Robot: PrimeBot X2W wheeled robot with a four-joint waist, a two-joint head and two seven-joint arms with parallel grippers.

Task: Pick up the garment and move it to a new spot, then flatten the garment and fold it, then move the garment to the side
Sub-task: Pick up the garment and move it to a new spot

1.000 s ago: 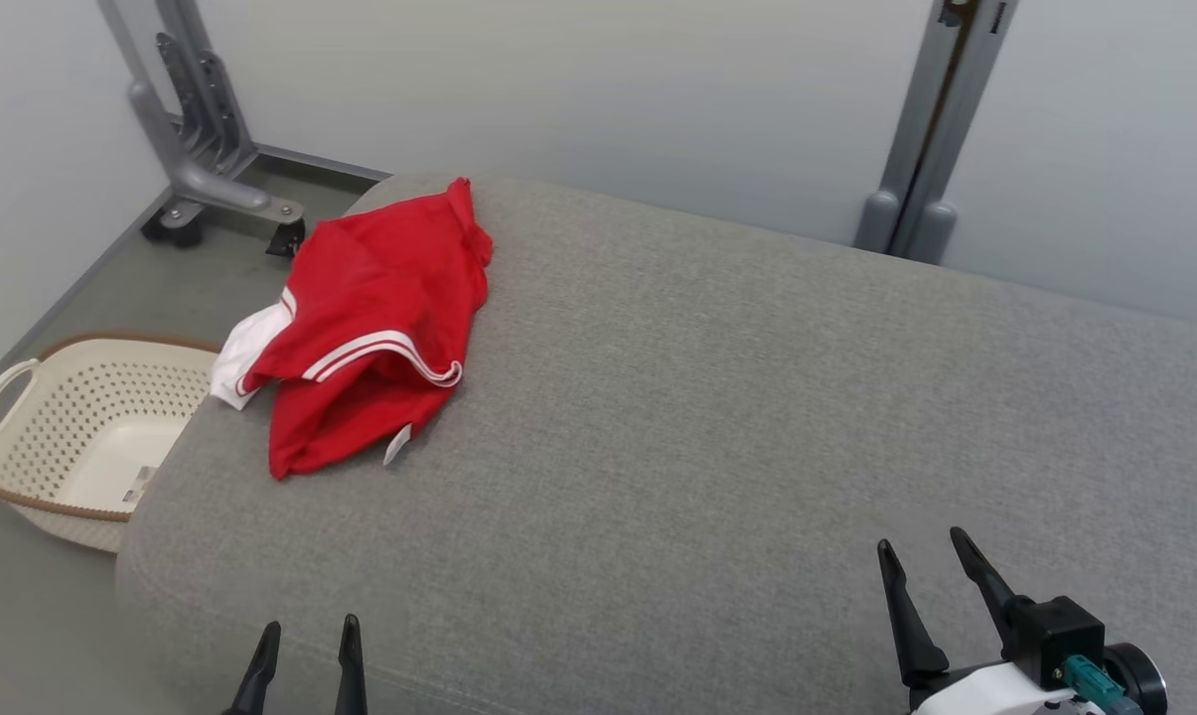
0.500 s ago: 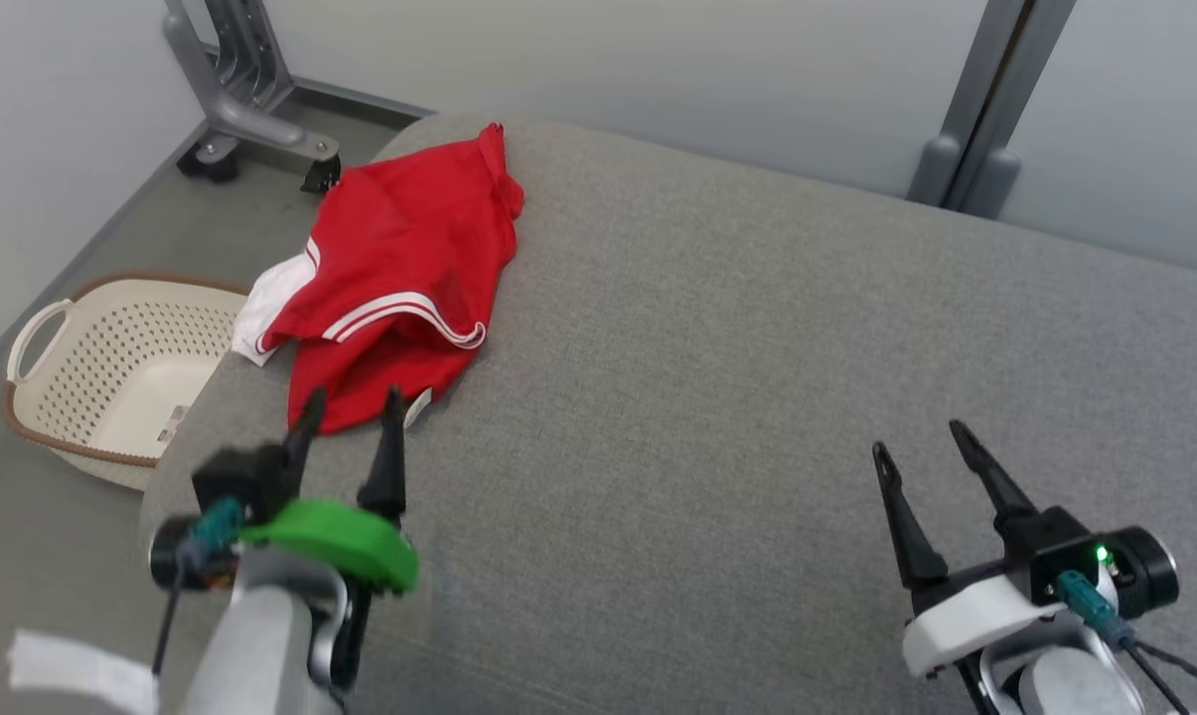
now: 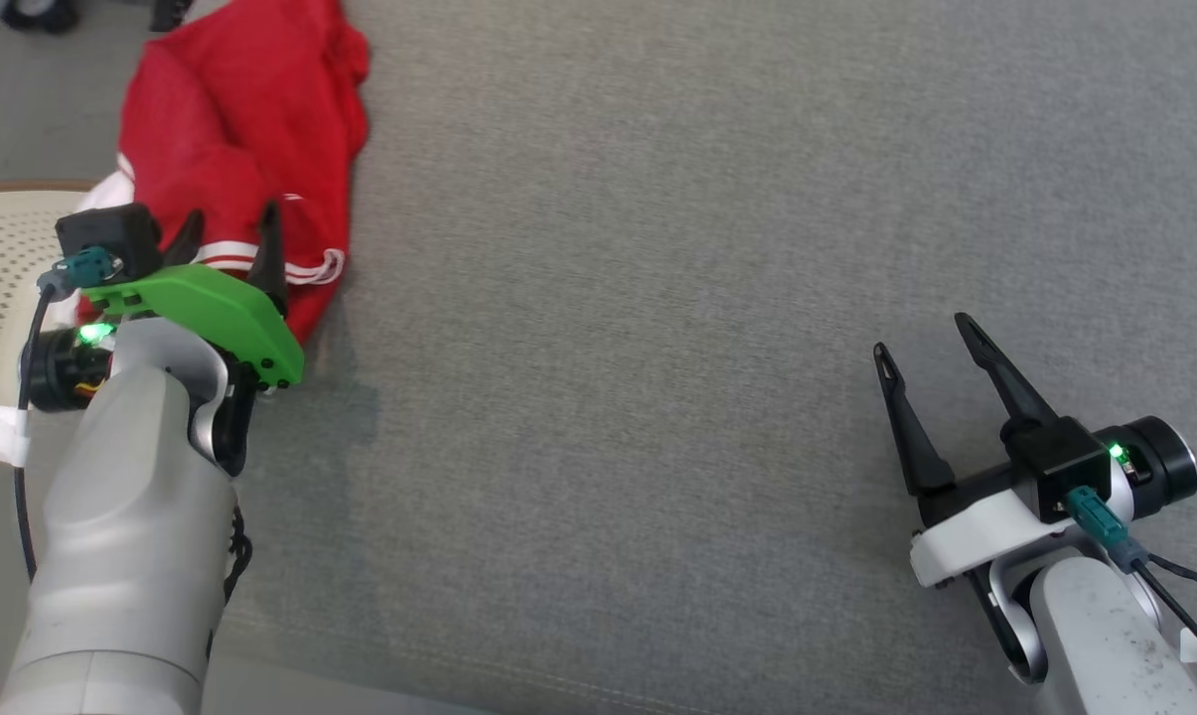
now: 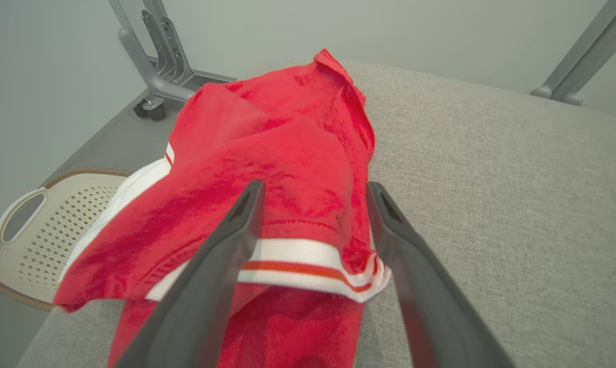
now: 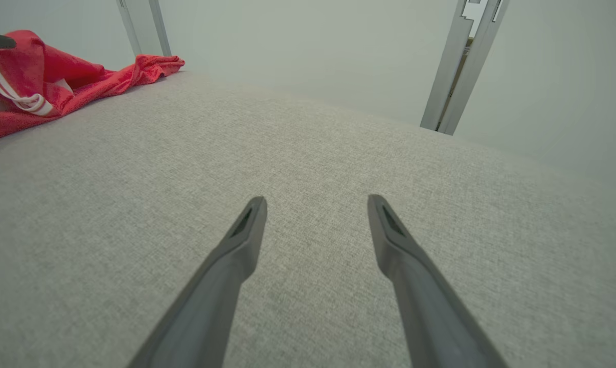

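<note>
- The left gripper [image 3: 230, 226] is held wide open over the garment [image 3: 245, 109], with nothing gripped.
- The right gripper [image 3: 921, 336] is spread open, empty, over the cushion [image 3: 658, 298].

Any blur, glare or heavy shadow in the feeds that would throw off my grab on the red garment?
Head view: slightly soft, evenly lit, no glare; just a soft shadow on the grey cushion beside the left pincer. Left wrist view: red garment slightly soft, fingers blurred near the lens, wide-angle stretch. Right wrist view: crisp weave, cushion bowed by the lens.
</note>
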